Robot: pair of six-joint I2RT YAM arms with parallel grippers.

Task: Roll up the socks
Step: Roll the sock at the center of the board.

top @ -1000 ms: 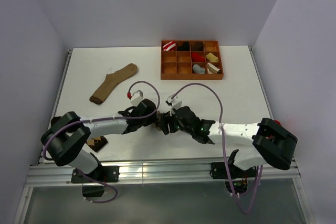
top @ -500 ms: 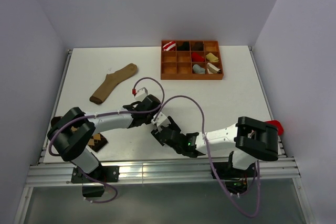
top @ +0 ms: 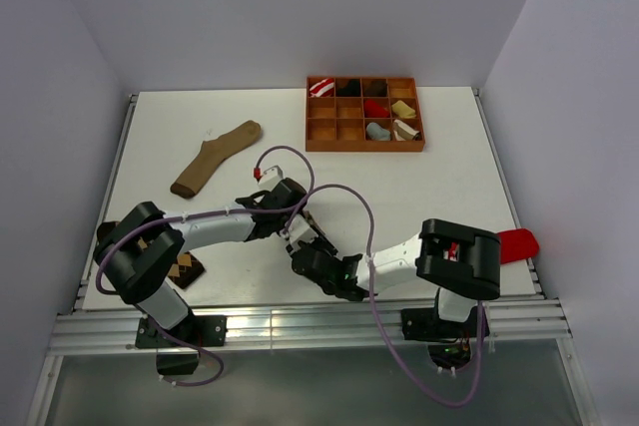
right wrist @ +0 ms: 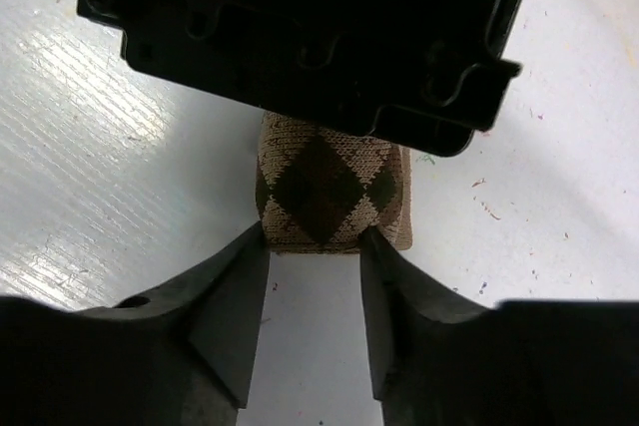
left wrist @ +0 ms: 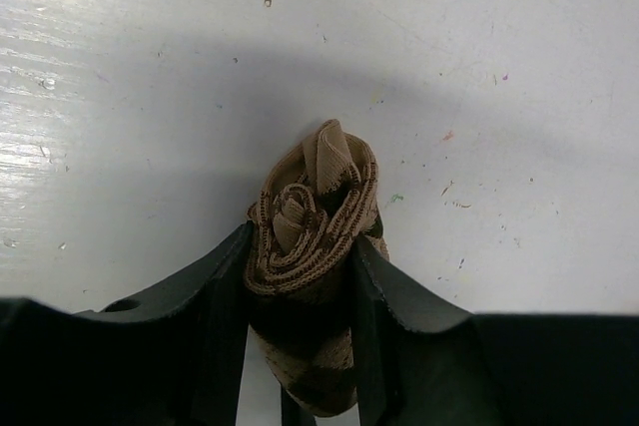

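a: since a second ago the right arm [top: 399,251] has folded back toward the near edge, and the right end effector [right wrist: 315,239] has swung round beneath the left one, so the two now face each other over one bundle.

b: which bundle?

a: the light brown diamond-patterned knit sock [left wrist: 315,216], wound into a tight spiral. it lies on the white scuffed bench [top: 449,187], near the front edge, roughly midway between the arm bases.

b: and the left end effector [left wrist: 302,246]?

a: clamped on the roll, one black finger on each flank. i judge that the squeeze is there to stop the soft knit uncoiling.

b: is the right one gripping too?

a: its fingers bracket the roll's other end, tips right at the fabric's corners. whether they pinch it i cannot tell. probably it comes in to tuck that end or take it over.

b: texture?

a: a cuff edge coiled like a rosette, with dark and tan diamonds down the side. a darker argyle sock [top: 186,271] lies by the left base, partly under the arm and seemingly not yet rolled. a long plain tan sock [top: 215,159] lies well apart.
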